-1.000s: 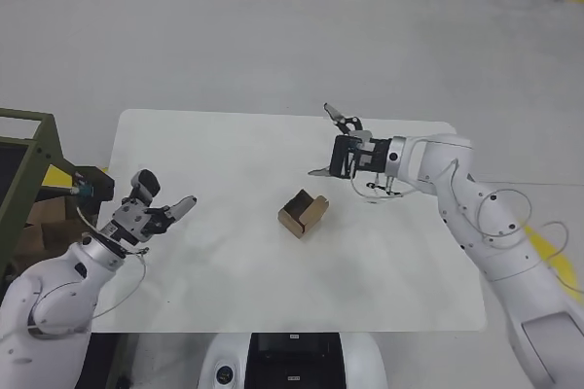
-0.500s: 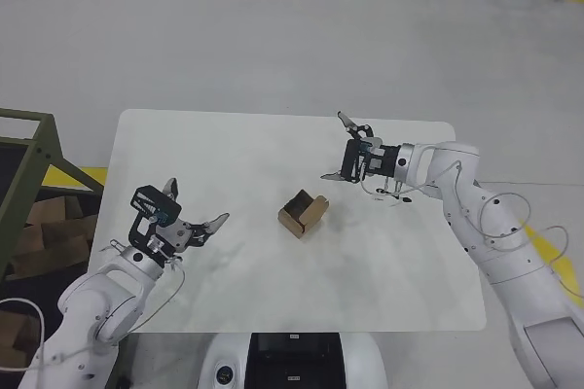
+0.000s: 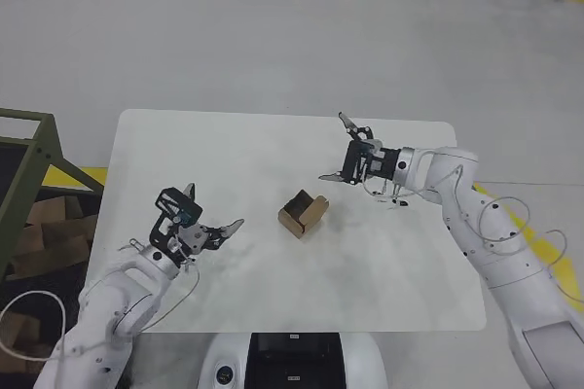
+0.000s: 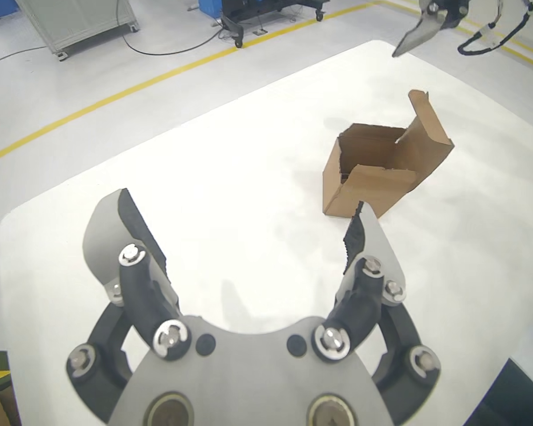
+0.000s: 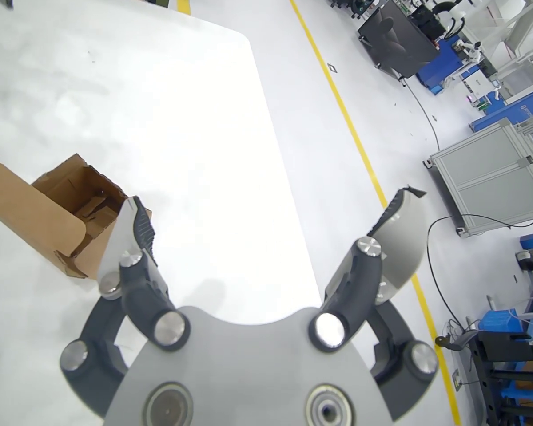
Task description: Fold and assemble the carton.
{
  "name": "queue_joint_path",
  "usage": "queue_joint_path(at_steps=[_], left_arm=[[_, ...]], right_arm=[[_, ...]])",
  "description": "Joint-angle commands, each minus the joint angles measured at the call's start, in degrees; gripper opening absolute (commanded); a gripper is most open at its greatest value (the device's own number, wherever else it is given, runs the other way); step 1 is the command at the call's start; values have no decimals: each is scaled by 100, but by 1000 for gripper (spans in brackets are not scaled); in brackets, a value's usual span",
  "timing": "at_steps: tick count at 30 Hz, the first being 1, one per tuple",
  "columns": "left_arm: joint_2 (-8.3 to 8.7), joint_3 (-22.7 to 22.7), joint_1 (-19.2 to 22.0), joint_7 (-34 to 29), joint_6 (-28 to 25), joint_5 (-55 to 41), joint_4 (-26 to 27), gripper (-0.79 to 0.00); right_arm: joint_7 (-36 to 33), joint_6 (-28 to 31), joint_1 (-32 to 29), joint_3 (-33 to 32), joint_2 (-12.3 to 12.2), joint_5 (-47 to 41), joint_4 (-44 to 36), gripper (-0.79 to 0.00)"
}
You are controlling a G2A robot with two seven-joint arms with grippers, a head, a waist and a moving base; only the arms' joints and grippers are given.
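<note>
The carton (image 3: pixel 303 214) stands near the middle of the white desk (image 3: pixel 389 272). It is partly erected, with its top open and 1 flap raised on the side nearer the right arm. Neither end effector touches it. The left end effector (image 4: pixel 242 206) hovers over the desk to the left of the carton, well apart from it, with its 2 fingers spread wide and nothing between them. The right end effector (image 5: pixel 271 197) hangs above the desk beyond the carton on the right, near it, its fingers likewise wide apart and empty.
</note>
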State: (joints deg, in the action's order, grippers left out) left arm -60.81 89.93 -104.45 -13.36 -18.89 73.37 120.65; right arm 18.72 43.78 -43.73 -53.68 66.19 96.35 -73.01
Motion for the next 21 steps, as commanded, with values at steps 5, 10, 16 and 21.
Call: queue_joint_path(at_steps=[5,10,16,21], left_arm=[[-80,-887,1236,-648,120,191,-762,0],[-154,-1423,1637,-865,230,181,-936,0],[-201,-1719,1762,-890,352,295,-1023,0],[-192,-1739,1643,-779,297,524,-1019,0]], right_arm=[[-445,72,113,157,60,-16,324,0],[-504,109,197,327,133,-109,577,0],[-357,211,323,539,224,-176,737,0],[-348,254,466,749,303,-73,912,0]])
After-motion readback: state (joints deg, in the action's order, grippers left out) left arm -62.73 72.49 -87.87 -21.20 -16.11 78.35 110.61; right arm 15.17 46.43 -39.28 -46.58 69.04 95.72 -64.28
